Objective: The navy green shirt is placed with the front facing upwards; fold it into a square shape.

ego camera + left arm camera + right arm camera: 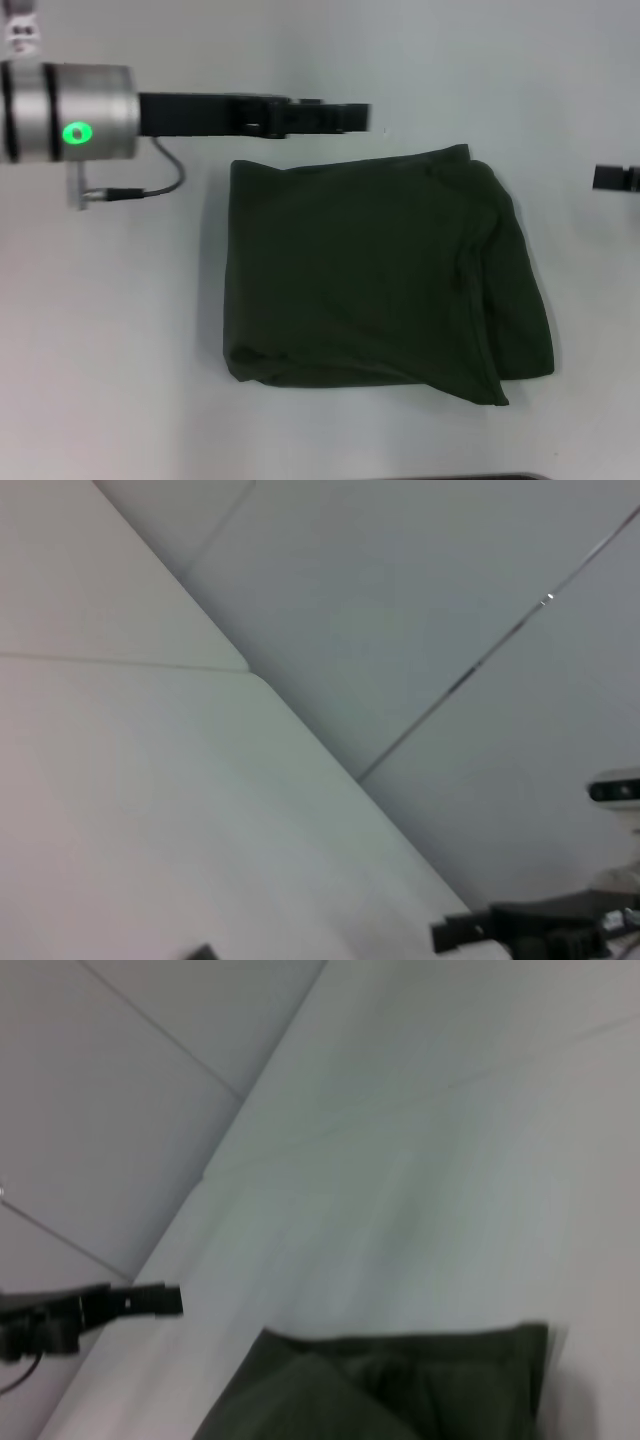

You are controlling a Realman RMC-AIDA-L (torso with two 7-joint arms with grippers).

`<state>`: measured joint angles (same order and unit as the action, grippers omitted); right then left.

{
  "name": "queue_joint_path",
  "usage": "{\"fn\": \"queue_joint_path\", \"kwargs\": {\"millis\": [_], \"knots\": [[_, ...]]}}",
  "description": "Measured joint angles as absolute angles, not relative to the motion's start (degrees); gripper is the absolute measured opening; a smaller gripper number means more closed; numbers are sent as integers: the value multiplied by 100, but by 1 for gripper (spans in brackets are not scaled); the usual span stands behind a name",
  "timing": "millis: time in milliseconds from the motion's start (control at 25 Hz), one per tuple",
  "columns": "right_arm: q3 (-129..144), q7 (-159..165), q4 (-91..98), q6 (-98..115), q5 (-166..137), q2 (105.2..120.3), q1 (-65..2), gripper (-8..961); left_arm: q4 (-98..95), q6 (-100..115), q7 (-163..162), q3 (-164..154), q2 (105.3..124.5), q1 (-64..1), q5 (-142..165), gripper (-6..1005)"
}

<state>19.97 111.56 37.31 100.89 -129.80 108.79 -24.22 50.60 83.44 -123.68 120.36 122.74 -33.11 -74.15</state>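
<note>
The navy green shirt (370, 270) lies folded into a rough square in the middle of the white table (110, 340), plain green side up, with a looser flap along its right side. No lettering shows. My left gripper (355, 117) reaches in from the left and hovers just beyond the shirt's far edge, apart from the cloth. My right gripper (612, 178) sits at the right edge of the head view, well clear of the shirt. The right wrist view shows the shirt's (400, 1390) far edge and the left gripper (160, 1300) farther off.
A thin grey cable (165, 180) loops under the left arm's silver wrist (70, 110), which shows a green light. Beyond the table's far edge (300, 720) stand grey wall panels. The right gripper (455, 935) shows small in the left wrist view.
</note>
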Motion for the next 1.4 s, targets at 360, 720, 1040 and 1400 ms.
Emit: {"fn": "queue_joint_path", "kwargs": {"millis": [360, 720, 1040, 1400], "knots": [[2131, 11146, 3428, 10040, -13309, 11050, -2481, 896, 5067, 8573, -11820, 12798, 12290, -2823, -7420, 938], [2459, 11173, 2982, 9475, -13316, 11245, -2771, 896, 4737, 8498, -11511, 12802, 12288, -2855, -7358, 933], [2539, 11200, 2706, 9146, -13316, 11279, -2870, 895, 4711, 8438, -11456, 12806, 12269, -2815, -7347, 934], [2540, 11197, 2621, 8998, -13315, 11338, -2841, 895, 4710, 8435, -11407, 12846, 12245, -2798, -7338, 933]]}}
